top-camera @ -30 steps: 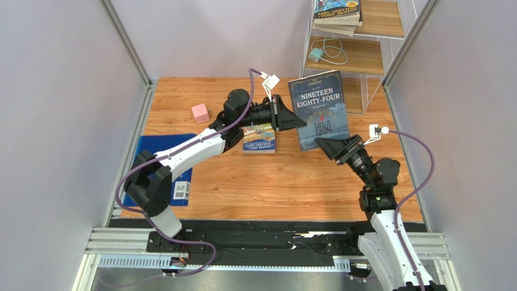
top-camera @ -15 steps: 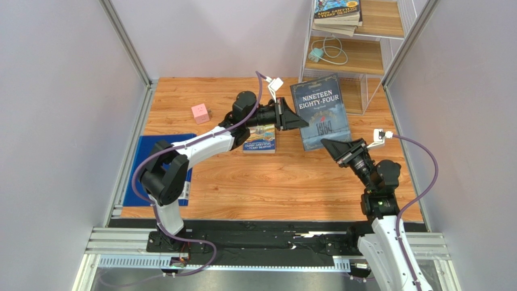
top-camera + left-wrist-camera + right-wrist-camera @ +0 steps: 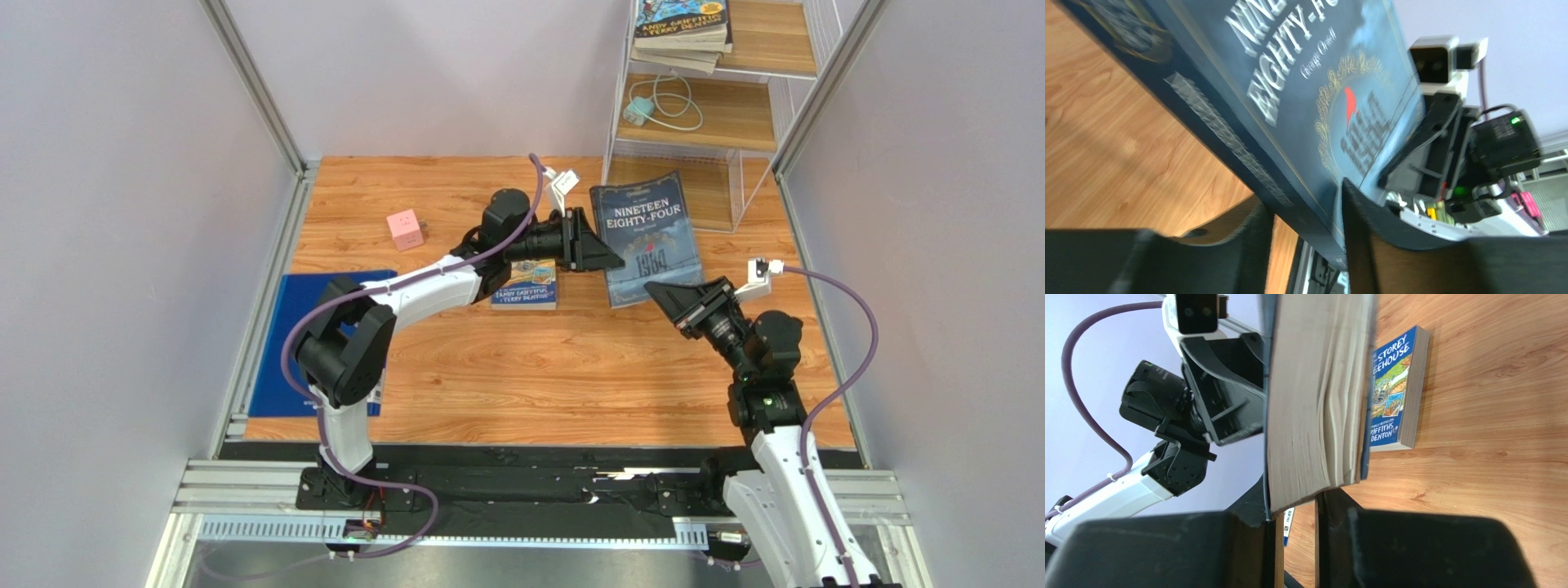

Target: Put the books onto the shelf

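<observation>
One grey-blue "Nineteen Eighty-Four" paperback (image 3: 646, 227) is held tilted over the wooden bench (image 3: 552, 368): its lower edge is pinched by the right claw (image 3: 654, 292), its spine straddled by the left claw (image 3: 611, 260), grip unclear.

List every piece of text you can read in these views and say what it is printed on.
"NINETEEN EIGHTY-FOUR" and "1984": front cover of the grey-blue book.
"George Orwell": same cover, left wrist view.
Spine lettering of that book: blurred, unreadable.
"STOREY", "EEHOUSE", "RIFFITHS", "DENTON" (words cut off): cover of the cartoon book lying flat.
Cover of the top book on the shelf: too small to read.
</observation>
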### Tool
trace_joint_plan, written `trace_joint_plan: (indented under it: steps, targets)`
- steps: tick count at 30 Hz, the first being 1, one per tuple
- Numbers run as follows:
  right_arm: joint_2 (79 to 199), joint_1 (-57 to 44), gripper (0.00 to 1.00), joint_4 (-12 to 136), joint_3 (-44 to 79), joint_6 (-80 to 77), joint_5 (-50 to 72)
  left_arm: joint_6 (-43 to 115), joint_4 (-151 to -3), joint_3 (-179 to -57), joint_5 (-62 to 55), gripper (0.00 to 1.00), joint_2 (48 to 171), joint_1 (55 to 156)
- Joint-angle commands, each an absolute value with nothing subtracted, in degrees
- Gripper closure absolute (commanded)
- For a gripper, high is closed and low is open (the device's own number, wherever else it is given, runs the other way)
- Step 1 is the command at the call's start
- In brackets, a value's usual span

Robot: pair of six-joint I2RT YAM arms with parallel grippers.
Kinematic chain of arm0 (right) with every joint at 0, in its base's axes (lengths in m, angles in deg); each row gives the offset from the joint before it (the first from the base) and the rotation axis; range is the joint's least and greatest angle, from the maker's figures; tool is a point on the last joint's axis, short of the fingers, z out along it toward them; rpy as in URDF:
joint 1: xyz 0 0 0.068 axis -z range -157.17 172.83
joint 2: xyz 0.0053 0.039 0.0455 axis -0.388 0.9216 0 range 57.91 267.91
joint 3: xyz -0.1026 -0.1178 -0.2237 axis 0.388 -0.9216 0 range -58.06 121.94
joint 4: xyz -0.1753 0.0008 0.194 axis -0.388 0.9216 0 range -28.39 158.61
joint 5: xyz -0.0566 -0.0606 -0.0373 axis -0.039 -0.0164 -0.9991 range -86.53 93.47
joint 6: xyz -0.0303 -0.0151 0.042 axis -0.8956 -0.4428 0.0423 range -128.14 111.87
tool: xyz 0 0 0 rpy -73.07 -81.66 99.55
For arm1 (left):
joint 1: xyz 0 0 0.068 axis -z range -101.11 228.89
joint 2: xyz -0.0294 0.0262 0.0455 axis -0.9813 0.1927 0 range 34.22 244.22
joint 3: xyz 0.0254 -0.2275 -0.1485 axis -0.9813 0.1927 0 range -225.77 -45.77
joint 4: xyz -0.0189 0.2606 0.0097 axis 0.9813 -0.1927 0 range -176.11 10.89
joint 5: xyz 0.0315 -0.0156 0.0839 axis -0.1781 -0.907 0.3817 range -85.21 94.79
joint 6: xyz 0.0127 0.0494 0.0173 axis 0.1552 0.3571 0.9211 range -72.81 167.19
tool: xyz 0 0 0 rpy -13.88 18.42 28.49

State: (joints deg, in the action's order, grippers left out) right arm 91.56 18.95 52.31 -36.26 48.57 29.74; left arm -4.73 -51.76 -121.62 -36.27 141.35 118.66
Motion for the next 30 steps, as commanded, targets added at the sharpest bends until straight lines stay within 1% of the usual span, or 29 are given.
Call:
trace_joint_plan:
  steps: [1, 4, 7, 9, 15, 19, 21, 27, 30]
  targets:
    - [93.1, 18.7, 1.0, 48.7, -27.8, 45.0, 29.1, 2.3, -55.7, -119.5, -36.2, 0.43, 137.3, 118.3]
    - [94.5, 19.1, 1.0, 52.1, -24.6, 42.8, 29.0, 7.7, -62.3, -117.1, -32.8, 0.35, 134.6, 117.0]
    - [95.3, 19.1, 1.0, 55.7, -19.8, 40.1, 29.3, 12.7, -67.7, -114.8, -26.0, 0.34, 130.3, 116.5]
    - [95.8, 19.2, 1.0, 58.1, -15.7, 38.5, 29.4, 14.1, -68.5, -111.6, -23.9, 0.33, 128.9, 116.4]
    - [96.8, 20.0, 1.0, 64.7, -8.7, 35.2, 29.6, 16.2, -62.2, -101.3, -21.1, 0.32, 127.6, 116.4]
    - [97.1, 20.7, 1.0, 66.2, -5.1, 34.8, 29.6, 19.4, -53.9, -95.4, -21.7, 0.33, 132.5, 116.4]
    - [98.4, 20.8, 1.0, 67.0, -3.0, 34.3, 29.8, 20.6, -52.5, -94.5, -22.3, 0.33, 134.2, 116.5]
    - [103.4, 21.1, 1.0, 68.4, 5.4, 33.7, 30.2, 20.5, -40.9, -88.8, -25.3, 0.33, 137.0, 116.4]
    - [106.3, 21.1, 1.0, 69.2, 10.5, 32.7, 30.8, 20.6, -39.8, -87.8, -26.4, 0.33, 136.5, 116.5]
